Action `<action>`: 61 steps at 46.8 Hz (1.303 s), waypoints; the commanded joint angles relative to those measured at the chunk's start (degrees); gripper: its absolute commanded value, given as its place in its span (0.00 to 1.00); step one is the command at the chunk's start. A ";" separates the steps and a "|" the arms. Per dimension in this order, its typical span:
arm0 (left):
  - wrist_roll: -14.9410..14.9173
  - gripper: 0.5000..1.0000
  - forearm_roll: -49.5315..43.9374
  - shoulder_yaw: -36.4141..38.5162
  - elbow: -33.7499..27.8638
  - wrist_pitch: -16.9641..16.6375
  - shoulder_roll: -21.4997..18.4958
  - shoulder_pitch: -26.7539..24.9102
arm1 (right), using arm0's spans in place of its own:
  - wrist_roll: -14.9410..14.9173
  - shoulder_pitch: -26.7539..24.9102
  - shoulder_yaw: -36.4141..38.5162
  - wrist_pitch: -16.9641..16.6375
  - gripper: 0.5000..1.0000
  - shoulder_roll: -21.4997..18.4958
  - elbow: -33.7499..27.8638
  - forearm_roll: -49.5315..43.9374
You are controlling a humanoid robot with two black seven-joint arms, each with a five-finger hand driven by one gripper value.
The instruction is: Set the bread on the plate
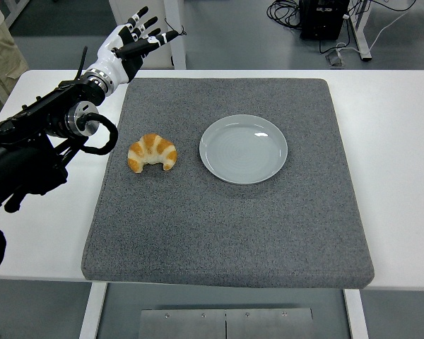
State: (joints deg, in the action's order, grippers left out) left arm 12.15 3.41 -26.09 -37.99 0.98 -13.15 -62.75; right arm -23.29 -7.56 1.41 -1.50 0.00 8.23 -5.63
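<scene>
Robot hand [131, 42], left: fingers spread, empty, raised over the mat's [226, 233] far-left corner — bread [152, 152], a croissant near the mat's left edge beside the plate [244, 149], likely light, flaky, crushable — grip gently across its thick middle.

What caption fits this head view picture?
Robot's open left hand hovers beyond the mat's far-left corner; croissant waits beside the empty plate.

In front of me stands a white table [396, 141]. A grey mat [226, 233] lies flat on it, covering most of the middle and reaching to the near edge. Bare white tabletop shows to either side of the mat and along its far edge.
</scene>
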 commanded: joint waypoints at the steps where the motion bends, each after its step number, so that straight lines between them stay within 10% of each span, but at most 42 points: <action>1: 0.07 0.97 0.45 1.83 -4.54 -1.60 -3.01 -0.09 | 0.00 0.00 0.00 0.00 1.00 0.00 0.03 0.00; 14: -0.54 0.97 15.47 6.22 -20.27 -11.08 -10.75 -0.27 | -0.09 0.00 0.00 0.00 1.00 0.00 0.03 0.00; 25: -8.80 0.97 21.72 13.79 -32.49 -18.82 -17.61 -3.87 | 0.00 0.00 0.00 0.00 1.00 0.00 0.03 0.00; 40: -9.42 0.97 38.67 17.47 -42.07 -19.35 -28.24 -4.14 | -0.09 0.00 0.00 0.00 1.00 0.00 0.03 0.00; 61: -8.72 0.97 56.43 28.46 -45.24 -20.23 -31.68 -3.61 | -0.01 0.00 0.00 0.00 1.00 0.00 -0.06 0.00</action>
State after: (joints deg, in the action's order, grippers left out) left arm 3.58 57.01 0.88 -83.30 -18.52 -44.68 -66.56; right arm -23.30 -7.56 1.41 -1.49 0.00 8.21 -5.62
